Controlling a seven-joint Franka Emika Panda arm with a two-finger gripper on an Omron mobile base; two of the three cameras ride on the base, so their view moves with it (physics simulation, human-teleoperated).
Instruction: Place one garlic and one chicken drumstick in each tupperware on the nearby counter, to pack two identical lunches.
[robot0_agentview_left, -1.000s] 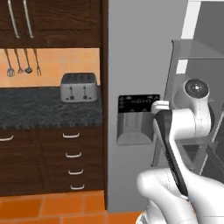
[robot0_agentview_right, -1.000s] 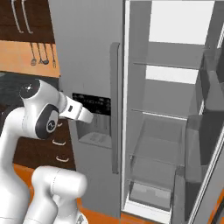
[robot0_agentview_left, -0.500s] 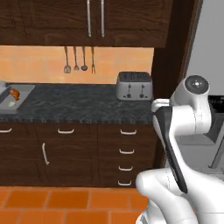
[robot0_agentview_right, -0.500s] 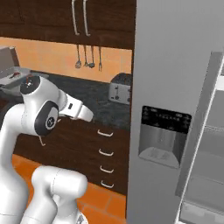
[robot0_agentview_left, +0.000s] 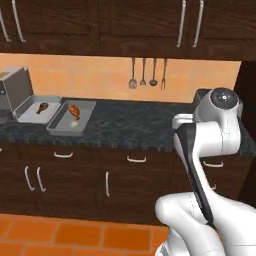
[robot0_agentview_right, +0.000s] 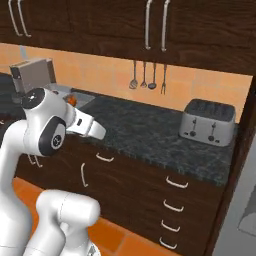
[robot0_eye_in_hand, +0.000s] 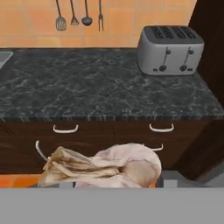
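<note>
A garlic (robot0_eye_in_hand: 109, 166), pale with a papery stem, fills the bottom of the hand view, and my gripper (robot0_eye_in_hand: 111, 183) is shut on it. The hand faces the speckled counter (robot0_eye_in_hand: 87, 87) from in front of the drawers. At the far left of the counter (robot0_agentview_left: 140, 125) lie both tupperware. The pale one (robot0_agentview_left: 27, 117) holds a chicken drumstick (robot0_agentview_left: 42, 106). The darker grey one (robot0_agentview_left: 59, 126) holds a drumstick (robot0_agentview_left: 74, 109) and a small white garlic (robot0_agentview_left: 74, 124). My arm's wrist (robot0_agentview_right: 92, 127) reaches out toward the counter.
A silver toaster (robot0_eye_in_hand: 170, 50) stands at the counter's right end, also the toaster (robot0_agentview_right: 207, 121). Utensils (robot0_agentview_left: 147, 75) hang on the orange backsplash. A grey coffee machine (robot0_agentview_left: 12, 90) stands left of the trays. Dark drawers with silver handles (robot0_agentview_left: 135, 160) run below.
Both base views have swung left: the fridge has almost left the picture, and the counter and both tupperware have come in. The arm keeps its pose.
</note>
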